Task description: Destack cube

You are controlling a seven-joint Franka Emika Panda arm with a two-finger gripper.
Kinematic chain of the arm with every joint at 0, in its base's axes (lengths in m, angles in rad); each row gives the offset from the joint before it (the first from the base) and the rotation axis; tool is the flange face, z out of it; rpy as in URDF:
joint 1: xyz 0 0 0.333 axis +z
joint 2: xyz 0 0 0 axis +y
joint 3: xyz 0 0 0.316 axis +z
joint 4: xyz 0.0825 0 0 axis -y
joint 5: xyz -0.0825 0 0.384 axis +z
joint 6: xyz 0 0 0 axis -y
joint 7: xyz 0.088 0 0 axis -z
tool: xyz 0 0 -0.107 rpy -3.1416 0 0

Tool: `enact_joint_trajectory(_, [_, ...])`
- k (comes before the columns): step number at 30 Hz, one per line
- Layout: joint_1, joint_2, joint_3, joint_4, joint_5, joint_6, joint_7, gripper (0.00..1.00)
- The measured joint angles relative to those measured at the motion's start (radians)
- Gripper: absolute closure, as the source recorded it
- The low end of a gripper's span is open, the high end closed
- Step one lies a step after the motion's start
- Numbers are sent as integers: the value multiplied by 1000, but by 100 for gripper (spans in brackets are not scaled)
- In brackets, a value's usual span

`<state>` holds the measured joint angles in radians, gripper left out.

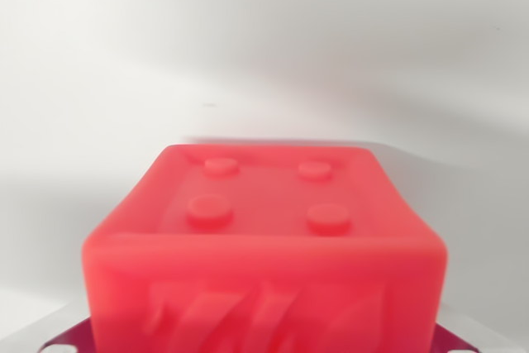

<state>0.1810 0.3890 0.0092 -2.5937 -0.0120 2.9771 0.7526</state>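
The claw's fingertips show at both lower corners, closed on the red cube's sides; a skewed grip on the red cube point(264, 237) could drag anything beneath.

one red cube point(264, 245) (four studs on top), dark gripper fingertips at its sides

Red cube point(263, 241) fills lower centre of wrist view, four studs on top, sole obstacle, dark magenta gripper fingertips at both lower corners against its sides, white surface point(264, 47) open above, left, right
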Motion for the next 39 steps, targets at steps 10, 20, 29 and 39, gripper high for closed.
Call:
enact_joint_trajectory(10, [2,18,-1,5,0,14,0,100])
enact_joint_trajectory(20, [2,19,-1,5,0,15,0,0])
enact_joint_trajectory(29, [2,19,-1,6,0,15,0,0])
enact_joint_trajectory(39, [2,19,-1,6,0,15,0,0])
